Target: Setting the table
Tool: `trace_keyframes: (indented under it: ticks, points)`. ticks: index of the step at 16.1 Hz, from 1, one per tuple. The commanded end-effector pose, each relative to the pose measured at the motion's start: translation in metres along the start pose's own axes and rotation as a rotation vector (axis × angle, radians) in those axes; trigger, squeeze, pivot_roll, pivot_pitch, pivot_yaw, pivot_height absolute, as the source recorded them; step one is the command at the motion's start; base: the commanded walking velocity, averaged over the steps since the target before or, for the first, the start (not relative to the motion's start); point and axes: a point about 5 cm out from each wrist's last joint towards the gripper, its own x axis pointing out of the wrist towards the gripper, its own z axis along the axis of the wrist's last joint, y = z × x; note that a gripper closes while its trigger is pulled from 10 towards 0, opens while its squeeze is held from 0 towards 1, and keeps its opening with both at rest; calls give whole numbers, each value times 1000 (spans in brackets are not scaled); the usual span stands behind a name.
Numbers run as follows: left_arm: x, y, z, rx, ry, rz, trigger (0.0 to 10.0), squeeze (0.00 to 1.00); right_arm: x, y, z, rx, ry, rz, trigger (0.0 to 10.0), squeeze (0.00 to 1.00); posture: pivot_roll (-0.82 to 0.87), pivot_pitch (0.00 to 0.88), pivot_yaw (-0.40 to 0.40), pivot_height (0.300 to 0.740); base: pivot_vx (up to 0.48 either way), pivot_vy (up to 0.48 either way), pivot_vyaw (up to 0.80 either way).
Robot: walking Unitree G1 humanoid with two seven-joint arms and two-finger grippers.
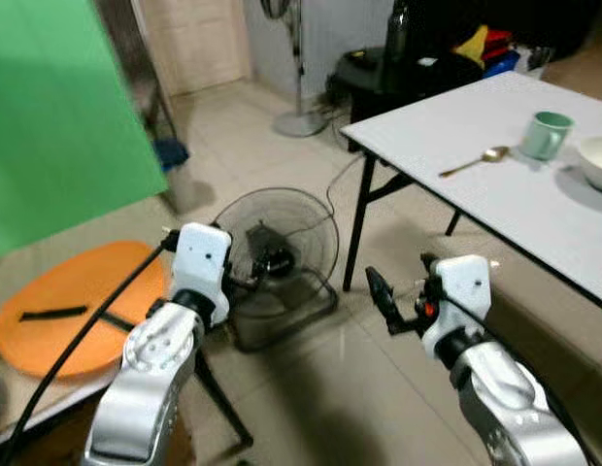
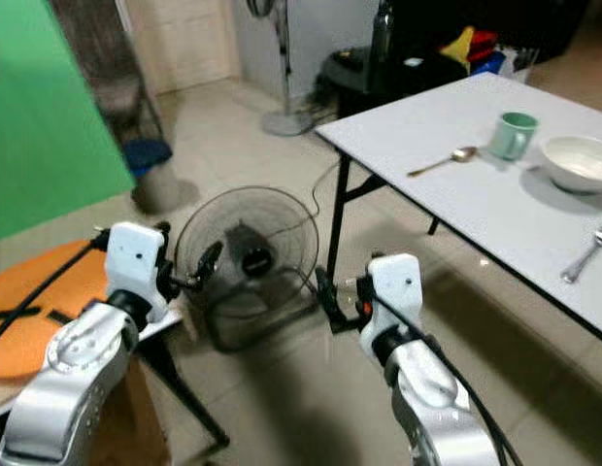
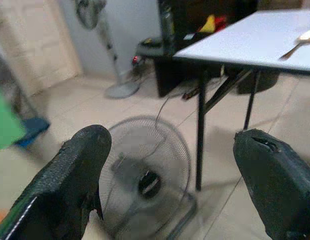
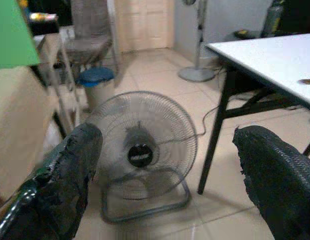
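My left tool hung wide open and empty over the floor, aimed at the floor fan. My right tool was likewise spread wide, empty, beside the white counter. On the counter lay a spoon, then a green mug, a white bowl and a fork near its edge.

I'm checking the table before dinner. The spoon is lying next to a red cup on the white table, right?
Not quite: the cup is green, not red, as the right eye view shows. The spoon does lie beside it on the white table.
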Motion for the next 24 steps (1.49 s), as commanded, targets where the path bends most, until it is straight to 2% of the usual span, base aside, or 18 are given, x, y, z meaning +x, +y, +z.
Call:
trace_keyframes:
  ticks: [1, 15, 16, 17, 23, 24]
  points:
    - [-1, 5, 1, 8, 3, 15, 10000, 0, 2, 4, 3, 5, -6, 24, 10000, 1000, 107, 0, 57, 740, 0, 326, 0]
    - [-2, 8, 2, 9, 12, 29, 10000, 0, 7, 6, 4, 10, -10, 41, 10000, 1000, 121, 0, 54, 740, 0, 319, 0]
    - [-2, 7, 2, -22, 18, 11, 10000, 373, 8, 6, 5, 13, -11, 41, 10000, 1000, 122, 0, 53, 740, 0, 315, 0]
    - [-3, 6, 3, -29, 17, 9, 10000, 1000, 9, 5, 5, 16, -13, 40, 10000, 1000, 123, 0, 55, 740, 0, 315, 0]
    - [-2, 10, 6, 9, 7, 39, 10000, 1000, 10, 5, 6, 24, -18, 33, 10000, 1000, 127, 0, 52, 740, 0, 259, 0]
    - [-1, 10, 7, 23, 5, 47, 10000, 616, 11, 4, 6, 23, -19, 31, 10000, 1000, 127, 0, 51, 740, 0, 0, 0]
